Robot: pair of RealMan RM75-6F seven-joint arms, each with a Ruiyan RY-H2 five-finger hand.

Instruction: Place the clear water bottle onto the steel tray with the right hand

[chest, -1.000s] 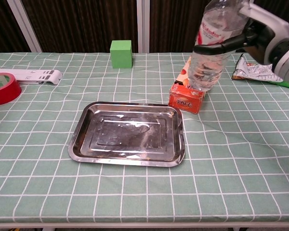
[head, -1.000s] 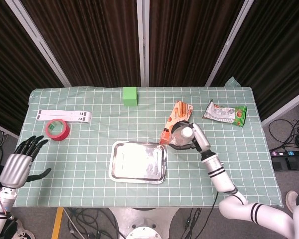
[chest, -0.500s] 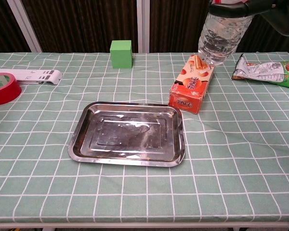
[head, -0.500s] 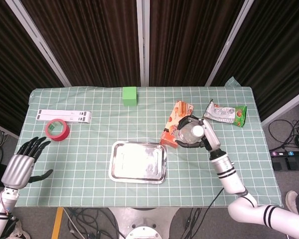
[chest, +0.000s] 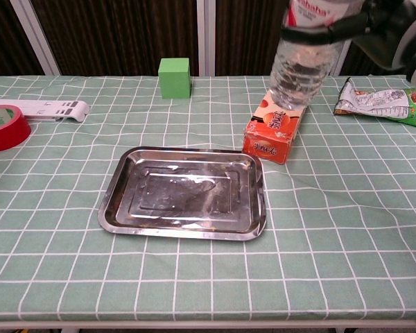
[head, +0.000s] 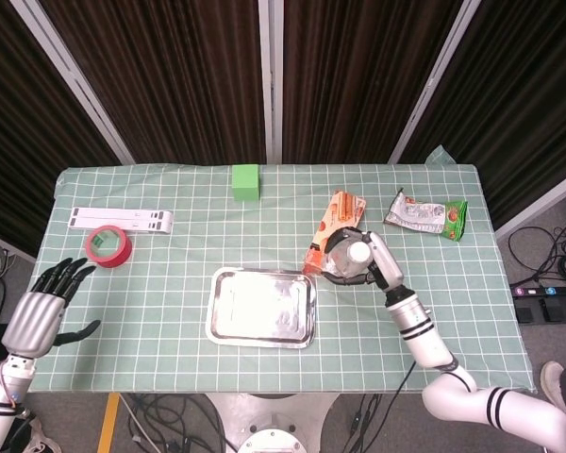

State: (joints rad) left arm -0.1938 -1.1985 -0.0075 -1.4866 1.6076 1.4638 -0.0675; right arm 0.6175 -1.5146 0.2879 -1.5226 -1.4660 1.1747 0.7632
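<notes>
My right hand [head: 370, 264] grips the clear water bottle [head: 347, 259], holding it upright in the air to the right of the steel tray [head: 261, 306]. In the chest view the clear water bottle [chest: 301, 59] hangs just above the orange snack box [chest: 276, 125], with the dark fingers [chest: 329, 30] of my right hand [chest: 378, 31] wrapped around its upper part at the top edge. The steel tray [chest: 184, 192] lies empty at the table's middle. My left hand [head: 40, 313] hovers open off the table's left front corner, fingers spread.
An orange snack box [head: 333, 231] lies just behind the bottle. A green cube [head: 245, 181] stands at the back, a red tape roll [head: 108, 245] and a white strip [head: 123, 219] at the left, a snack bag [head: 426, 215] at the back right.
The right hand has lifted the bottle, then carried it a little lower and to the left, toward the tray. The left hand has hardly moved.
</notes>
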